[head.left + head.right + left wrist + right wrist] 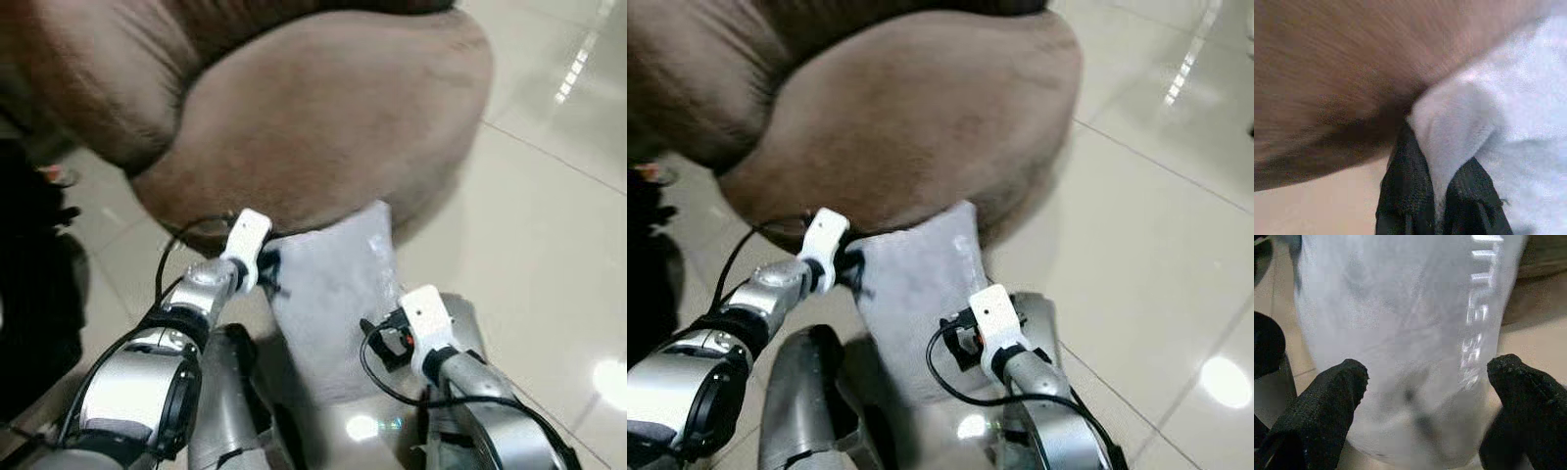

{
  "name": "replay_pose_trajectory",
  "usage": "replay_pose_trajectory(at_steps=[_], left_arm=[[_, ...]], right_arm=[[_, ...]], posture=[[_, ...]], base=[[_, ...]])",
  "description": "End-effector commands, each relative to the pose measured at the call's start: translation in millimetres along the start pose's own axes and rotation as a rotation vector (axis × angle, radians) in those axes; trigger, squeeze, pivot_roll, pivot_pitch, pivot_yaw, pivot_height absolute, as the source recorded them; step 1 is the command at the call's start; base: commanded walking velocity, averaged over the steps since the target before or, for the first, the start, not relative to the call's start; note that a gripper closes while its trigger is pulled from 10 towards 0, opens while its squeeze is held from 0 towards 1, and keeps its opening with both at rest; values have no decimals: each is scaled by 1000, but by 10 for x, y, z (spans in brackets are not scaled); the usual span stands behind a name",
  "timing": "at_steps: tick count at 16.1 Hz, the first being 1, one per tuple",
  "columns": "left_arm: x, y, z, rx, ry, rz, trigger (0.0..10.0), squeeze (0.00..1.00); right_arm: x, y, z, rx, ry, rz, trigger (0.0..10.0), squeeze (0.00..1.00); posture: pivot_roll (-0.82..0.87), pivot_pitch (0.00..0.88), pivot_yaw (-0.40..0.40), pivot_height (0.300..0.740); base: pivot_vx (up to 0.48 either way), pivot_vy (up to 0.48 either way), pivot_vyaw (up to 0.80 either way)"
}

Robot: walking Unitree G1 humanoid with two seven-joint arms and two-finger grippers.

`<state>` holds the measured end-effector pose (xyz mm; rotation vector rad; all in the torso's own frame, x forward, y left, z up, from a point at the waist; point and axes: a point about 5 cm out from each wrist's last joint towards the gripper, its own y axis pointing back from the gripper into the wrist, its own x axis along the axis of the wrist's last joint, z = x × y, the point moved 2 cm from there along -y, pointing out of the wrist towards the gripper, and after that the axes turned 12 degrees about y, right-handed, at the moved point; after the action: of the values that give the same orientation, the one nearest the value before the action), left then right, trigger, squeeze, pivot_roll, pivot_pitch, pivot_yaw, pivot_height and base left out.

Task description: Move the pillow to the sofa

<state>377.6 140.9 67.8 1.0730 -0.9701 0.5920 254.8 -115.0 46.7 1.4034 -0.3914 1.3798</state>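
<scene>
Silver arms [147, 377], white wrist blocks [427, 318], looping black cables (thin), black textured fingers [1327, 401]

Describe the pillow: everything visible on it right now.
The pillow is pale grey-white, soft and fuzzy-looking, with a shiny strip down one side. It hangs off the floor, long side upright, its top edge against the brown sofa's rounded front. The left gripper is shut on a bunched corner, cloth pinched between its black fingers. The right gripper is open, fingers on either side of the pillow.
</scene>
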Motion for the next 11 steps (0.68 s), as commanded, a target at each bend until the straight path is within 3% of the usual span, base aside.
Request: replay_pose_trajectory(at_steps=[1,5,7,11], left_arm=[[406,23,-11,-2,25,173,10000,0],[763,71,70,-26,74,353,10000,0],[928,163,76,-17,99,467,10000,0],[960,291,113,-2,102,551,10000,0]], right_arm=[[20,-99,-31,18,-8,18,10000,0],[129,-394,64,24,19,56,10000,0],[195,-534,142,20,44,61,10000,0],[262,-685,197,23,69,80,10000,0]], posture=[[-221,8,212,426],[-162,0,186,426],[-126,0,159,426],[-97,0,133,426]], base=[[0,0,0],[0,0,0],[0,0,0],[0,0,0]])
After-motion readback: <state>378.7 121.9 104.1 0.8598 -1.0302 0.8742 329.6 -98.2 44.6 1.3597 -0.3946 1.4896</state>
